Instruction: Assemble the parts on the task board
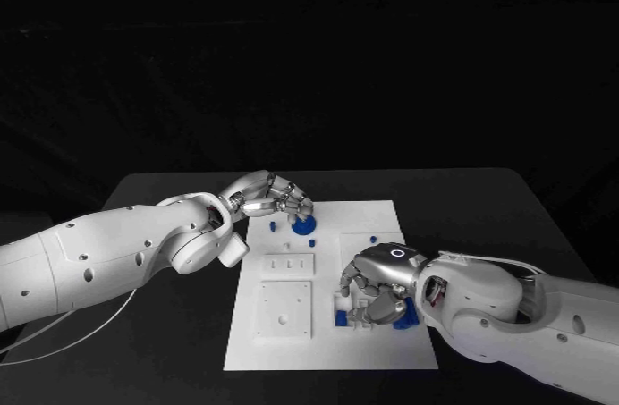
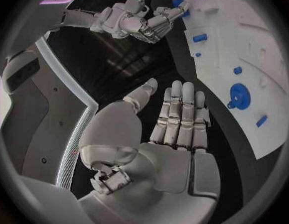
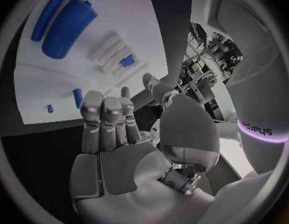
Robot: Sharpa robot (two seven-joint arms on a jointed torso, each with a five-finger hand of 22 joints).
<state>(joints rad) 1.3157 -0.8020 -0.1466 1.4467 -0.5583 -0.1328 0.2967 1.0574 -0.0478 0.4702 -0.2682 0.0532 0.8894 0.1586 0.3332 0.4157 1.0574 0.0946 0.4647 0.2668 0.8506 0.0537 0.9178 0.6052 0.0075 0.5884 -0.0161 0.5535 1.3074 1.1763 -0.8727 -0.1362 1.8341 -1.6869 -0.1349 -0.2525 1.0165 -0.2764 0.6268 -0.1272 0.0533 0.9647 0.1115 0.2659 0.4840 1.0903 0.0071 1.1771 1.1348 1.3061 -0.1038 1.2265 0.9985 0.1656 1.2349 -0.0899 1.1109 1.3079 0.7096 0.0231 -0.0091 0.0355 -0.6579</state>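
Observation:
The white task board (image 1: 368,235) lies in the middle of the black table. My left hand (image 1: 268,195) hovers at the board's far left corner with its fingers bent and its palm (image 2: 176,159) empty. Just beside its fingertips a round blue part (image 1: 303,227) sits on the board, the same disc (image 2: 239,94) as in the left wrist view. My right hand (image 1: 381,282) hangs over the board's near right area, fingers pointing down and holding nothing (image 3: 110,134). Blue parts (image 1: 348,319) lie under and beside it, among them a thick blue cylinder (image 3: 69,24) and a blue rod (image 3: 47,10).
Small blue pieces (image 1: 367,240) are scattered on the board's right side. Raised white blocks with slots (image 1: 289,265) and holes (image 1: 285,309) stand on the board's left half. Bare black table (image 1: 490,217) surrounds the board.

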